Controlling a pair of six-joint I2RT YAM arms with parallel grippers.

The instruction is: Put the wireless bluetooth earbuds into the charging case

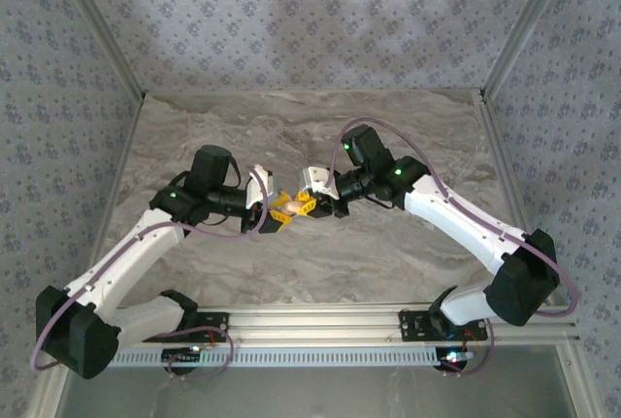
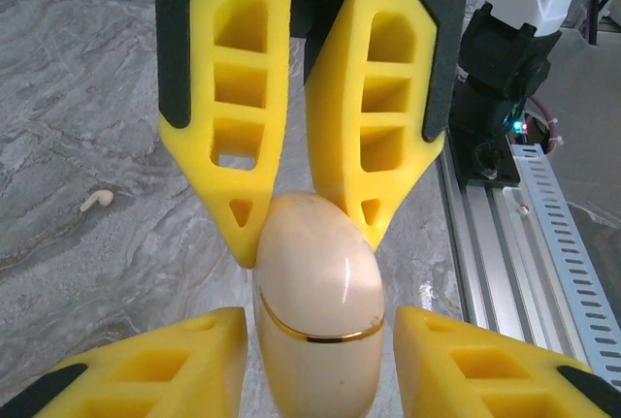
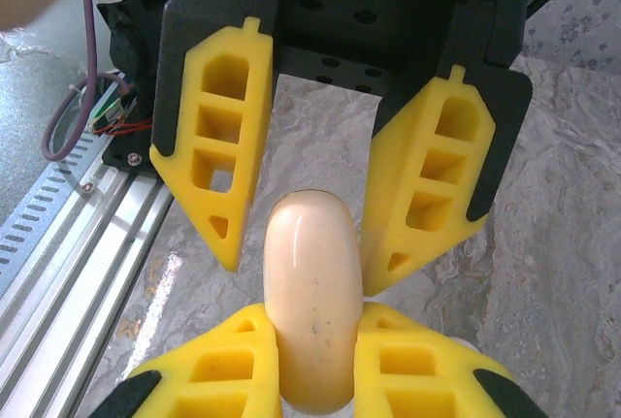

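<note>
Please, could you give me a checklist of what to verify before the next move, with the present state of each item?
1. Right gripper clamped on the charging case: ok, both fingers press its sides.
2. Left gripper loose around the case: ok, its jaws stand apart beside it.
3. Case open to receive earbuds: not ok, the gold seam looks closed.
4. Earbud located: ok, one lies on the table.
5. Earbud held by a gripper: not ok.
6. Place of the second earbud: cannot tell.
</note>
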